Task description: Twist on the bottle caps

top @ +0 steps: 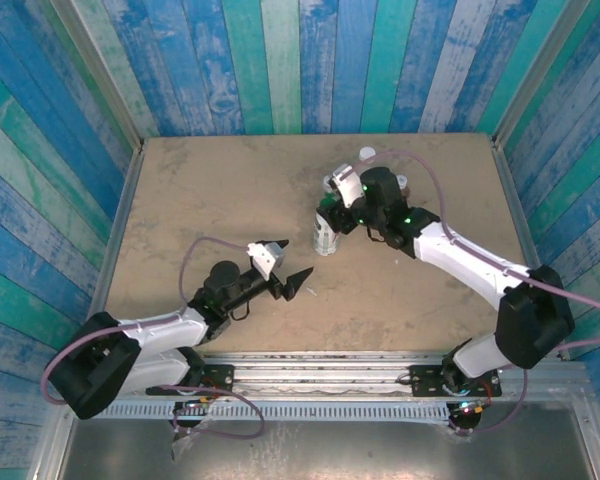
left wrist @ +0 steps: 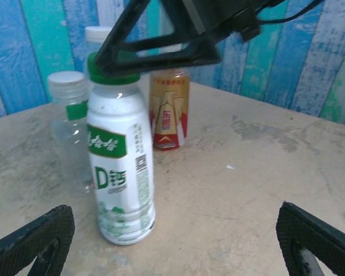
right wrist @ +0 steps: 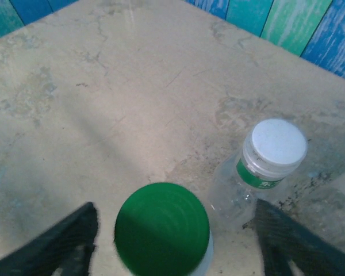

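Two end effectors, four bottles, one worktop (top: 210, 190).

Left end effector (left wrist: 171, 230): jaws wide, nothing between them. It hangs low over the worktop near the near edge, left of centre, and faces the bottles.

Clear bottle (left wrist: 69, 138): upright, white cap (right wrist: 275, 144) on, just beside the white-labelled bottle.

Rear bottle (left wrist: 98, 34): pale cap on, body mostly hidden behind the others, nearest the far edge.

White-labelled bottle (left wrist: 119, 167): upright, right of the worktop's centre, at the front of the group. Its dark green cap (right wrist: 162, 227) sits on the neck.

Amber bottle (left wrist: 168, 109): upright, behind and to the right of the white-labelled one, pale cap showing.

Right end effector (right wrist: 175, 207): directly above the white-labelled bottle. Its jaws are parted, one either side of the dark green cap, with a gap showing on each side.
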`<act>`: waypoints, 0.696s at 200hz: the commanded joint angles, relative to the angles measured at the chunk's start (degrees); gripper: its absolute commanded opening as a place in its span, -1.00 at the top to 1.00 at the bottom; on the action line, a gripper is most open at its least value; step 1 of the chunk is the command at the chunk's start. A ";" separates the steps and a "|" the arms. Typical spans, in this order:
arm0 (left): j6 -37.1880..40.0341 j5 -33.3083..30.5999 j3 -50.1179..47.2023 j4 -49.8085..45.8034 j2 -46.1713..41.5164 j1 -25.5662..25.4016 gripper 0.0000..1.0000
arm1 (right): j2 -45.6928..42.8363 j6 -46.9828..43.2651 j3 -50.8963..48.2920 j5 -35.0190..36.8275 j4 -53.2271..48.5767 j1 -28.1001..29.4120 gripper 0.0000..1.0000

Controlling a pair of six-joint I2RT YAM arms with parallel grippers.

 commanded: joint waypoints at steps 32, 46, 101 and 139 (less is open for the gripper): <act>1.45 -11.64 4.16 -11.25 -9.34 7.89 -0.88 | -13.72 3.03 -10.31 4.03 10.09 -6.28 -0.95; 4.05 -15.62 4.10 -13.61 -11.43 10.43 -0.88 | -17.88 2.18 -16.08 8.37 13.15 -8.17 -0.98; 7.59 -26.73 -0.20 -9.39 -11.25 19.49 -0.87 | -29.32 -3.20 -40.13 26.74 27.39 -13.61 -1.00; 9.37 -28.28 -4.01 3.01 -0.98 24.83 -0.88 | -18.72 -0.99 -47.99 24.52 46.09 -20.73 -1.00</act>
